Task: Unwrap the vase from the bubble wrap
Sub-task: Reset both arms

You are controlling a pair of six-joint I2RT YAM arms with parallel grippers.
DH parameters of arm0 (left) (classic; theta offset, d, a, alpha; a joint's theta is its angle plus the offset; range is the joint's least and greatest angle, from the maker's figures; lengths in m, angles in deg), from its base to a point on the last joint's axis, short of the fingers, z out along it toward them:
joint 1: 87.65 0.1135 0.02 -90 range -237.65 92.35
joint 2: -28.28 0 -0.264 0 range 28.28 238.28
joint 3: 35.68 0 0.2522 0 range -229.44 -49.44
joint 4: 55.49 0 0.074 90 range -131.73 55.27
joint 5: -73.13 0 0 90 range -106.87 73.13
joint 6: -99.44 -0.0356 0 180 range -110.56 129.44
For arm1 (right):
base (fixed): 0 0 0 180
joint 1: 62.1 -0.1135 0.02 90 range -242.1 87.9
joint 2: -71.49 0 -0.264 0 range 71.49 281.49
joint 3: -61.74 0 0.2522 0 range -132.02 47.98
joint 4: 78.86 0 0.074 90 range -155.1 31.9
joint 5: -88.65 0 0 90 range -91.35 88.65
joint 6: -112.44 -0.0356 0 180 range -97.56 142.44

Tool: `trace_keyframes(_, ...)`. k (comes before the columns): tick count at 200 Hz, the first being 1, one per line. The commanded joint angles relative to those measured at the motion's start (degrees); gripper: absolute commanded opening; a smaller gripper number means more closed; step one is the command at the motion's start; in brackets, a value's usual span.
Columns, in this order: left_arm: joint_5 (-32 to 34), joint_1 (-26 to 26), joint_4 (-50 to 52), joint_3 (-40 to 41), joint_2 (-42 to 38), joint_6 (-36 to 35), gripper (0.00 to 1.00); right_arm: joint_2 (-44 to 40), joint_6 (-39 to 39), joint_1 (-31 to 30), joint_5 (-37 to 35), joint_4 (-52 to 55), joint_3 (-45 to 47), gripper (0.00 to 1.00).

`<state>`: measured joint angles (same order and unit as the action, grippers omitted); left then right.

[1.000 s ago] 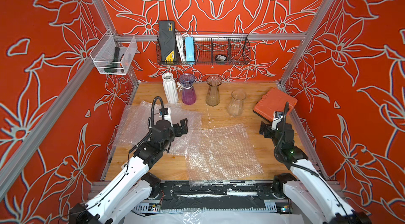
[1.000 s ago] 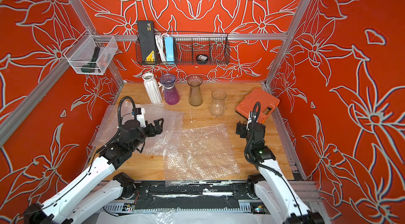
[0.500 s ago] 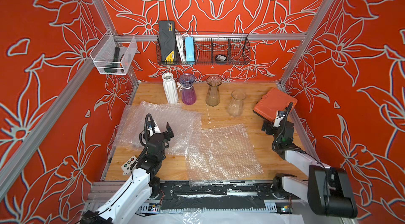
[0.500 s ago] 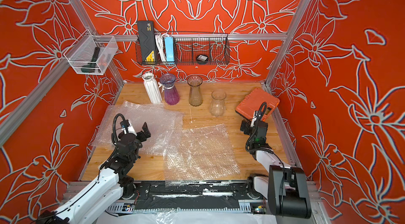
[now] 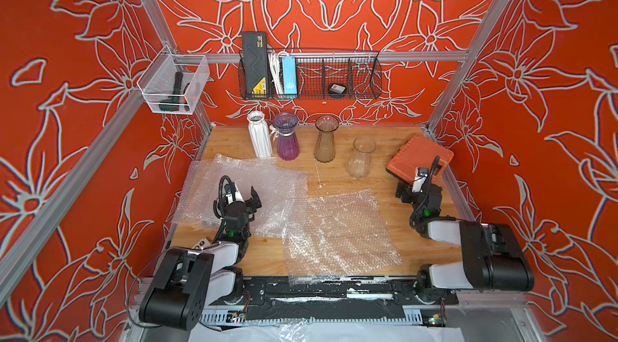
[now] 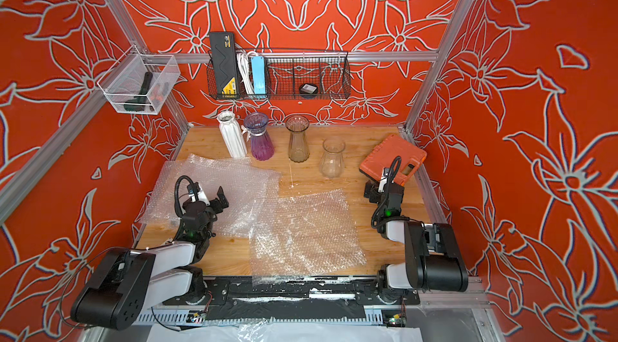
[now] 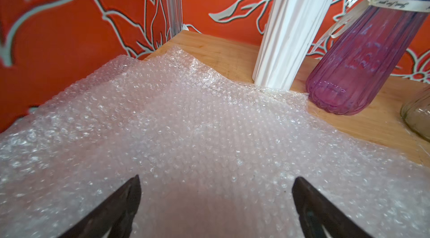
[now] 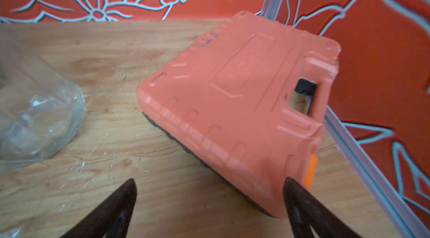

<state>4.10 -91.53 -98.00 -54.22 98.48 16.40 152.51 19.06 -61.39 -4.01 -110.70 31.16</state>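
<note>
Clear bubble wrap lies in flat, overlapping sheets on wooden worktop; no vase seen inside any. White ribbed vase and purple glass vase stand bare at rear. Left jaws wide open, empty, over rear sheet; right jaws open, empty, near orange plastic case. Risk: rear sheet's edge touches white vase's foot; dragging that sheet could topple it

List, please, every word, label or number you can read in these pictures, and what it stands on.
Ribbon on the purple vase: cursive print, upside down, possibly "Just for you"; not certain.
Black case in the wire basket: yellow label, too small to read.
Small black item in that basket: pale label, too small to read.
Orange case: raised panel, too blurred to read.
</note>
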Motion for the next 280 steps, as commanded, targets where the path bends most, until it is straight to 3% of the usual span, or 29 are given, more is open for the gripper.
trace_keyframes(1, -6.27, 0.54, -9.66, -0.84, 3.43, -3.41, 0.99, 0.54, 1.62, -0.71, -1.77, -4.79, 0.28, 0.98)
trace_keyframes(10, -7.83, 0.50, -12.20, -0.93, 6.65, -4.20, 0.99, -0.93, 1.55, -0.74, -2.24, -0.18, -0.84, 0.98)
trace_keyframes(25, -7.41, -0.29, -16.22, -1.02, 11.09, -5.48, 0.99, 0.31, 1.64, -0.93, -2.47, -3.77, -0.12, 0.98)
trace_keyframes(280, -6.65, -1.44, -14.22, -1.76, 10.81, -6.08, 0.99, -0.31, 2.36, -2.03, -4.04, -0.54, -1.24, 0.98)
